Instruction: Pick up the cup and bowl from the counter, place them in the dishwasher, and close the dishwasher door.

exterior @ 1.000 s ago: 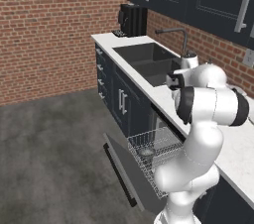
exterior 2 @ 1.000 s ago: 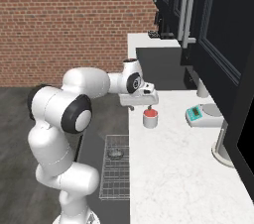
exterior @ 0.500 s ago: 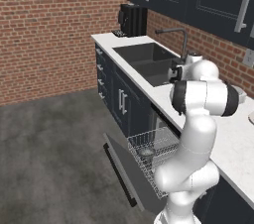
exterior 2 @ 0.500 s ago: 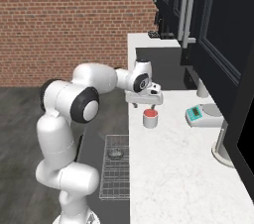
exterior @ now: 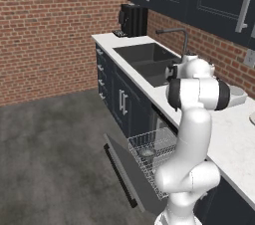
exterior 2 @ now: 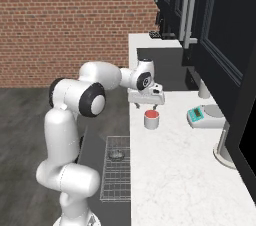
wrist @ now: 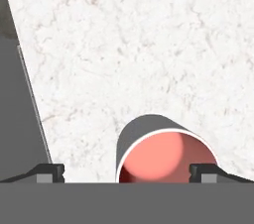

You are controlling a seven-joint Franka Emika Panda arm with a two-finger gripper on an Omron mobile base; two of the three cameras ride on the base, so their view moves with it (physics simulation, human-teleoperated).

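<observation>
Our pincer (exterior 2: 145,104) hangs just above the cup (exterior 2: 151,119) on the white worktop (exterior 2: 180,170), its fingers spread wide apart and holding nothing. Through the hand camera, the cup (wrist: 166,151) sits off to the right, with the right tip over its mouth. We judge the gap must be centred on the cup before a drop over the rim. Below and beside us, the bowl (exterior 2: 116,155) already lies in the dishwasher rack (exterior 2: 116,185), door (exterior: 124,171) down.
</observation>
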